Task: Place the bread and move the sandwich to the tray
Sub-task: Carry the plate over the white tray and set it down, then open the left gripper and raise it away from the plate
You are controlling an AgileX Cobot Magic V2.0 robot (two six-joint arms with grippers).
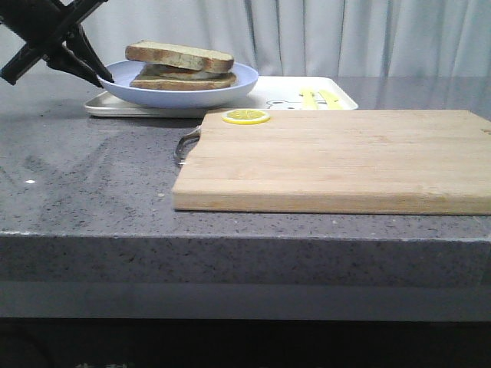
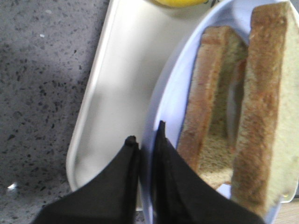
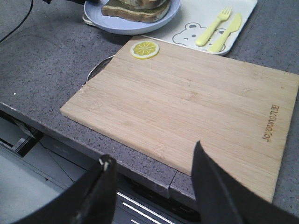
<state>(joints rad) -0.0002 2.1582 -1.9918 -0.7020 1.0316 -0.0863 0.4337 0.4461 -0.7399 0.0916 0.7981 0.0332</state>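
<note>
The pale blue plate [image 1: 180,93] carries the sandwich [image 1: 182,79]. A plain brown-crusted bread slice [image 1: 180,55] lies on top, with the egg white showing between the slices. The plate is over the left part of the white tray [image 1: 299,93]; I cannot tell whether it rests on it. My left gripper [image 1: 103,77] is shut on the plate's left rim. In the left wrist view the rim [image 2: 163,93] runs between its fingertips [image 2: 146,133], with the sandwich [image 2: 233,107] beside them. My right gripper [image 3: 153,154] is open and empty over the table's front edge, out of the front view.
A wooden cutting board [image 1: 337,157] with a metal handle [image 1: 184,146] fills the middle and right of the counter. A lemon slice [image 1: 245,116] lies on its far left corner. A yellow fork and knife [image 1: 318,98] lie on the tray's right part.
</note>
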